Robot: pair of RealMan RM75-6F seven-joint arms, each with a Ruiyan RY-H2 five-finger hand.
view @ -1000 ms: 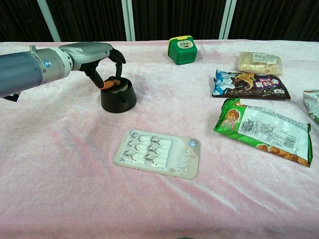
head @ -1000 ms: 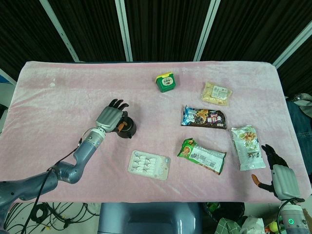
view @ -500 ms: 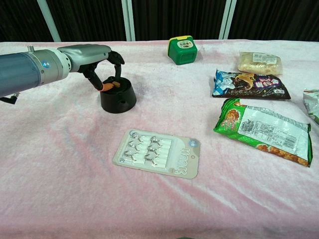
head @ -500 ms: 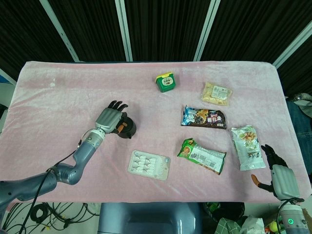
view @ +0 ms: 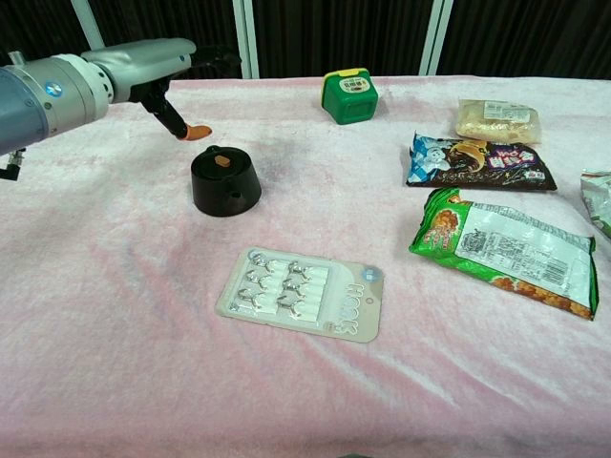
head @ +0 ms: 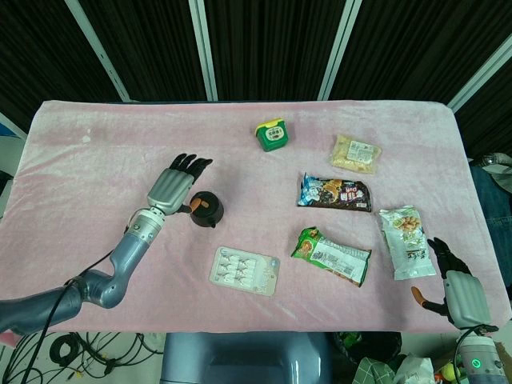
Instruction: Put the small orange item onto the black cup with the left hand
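The black cup [head: 206,211] [view: 225,183] stands upside down on the pink cloth, left of centre. The small orange item [head: 200,205] [view: 221,161] lies on its flat top, free of any finger. My left hand [head: 173,187] [view: 143,65] hovers above and to the left of the cup, with its fingers spread and nothing in them. Its orange-tipped thumb [view: 198,130] points down toward the cup without touching it. My right hand [head: 454,278] hangs off the table's front right corner, fingers apart and empty; only the head view shows it.
A blister pack [head: 245,270] [view: 304,293] lies just in front of the cup. A green box [head: 273,134] [view: 349,95] stands at the back. Snack bags lie to the right: green [head: 331,255] [view: 504,250], dark [head: 335,193] [view: 479,160], tan [head: 356,154] [view: 497,120] and white [head: 406,241].
My left hand let go of the orange item, opened, and rose up away from the cup. The item stays on the cup's top. The right hand has not moved.
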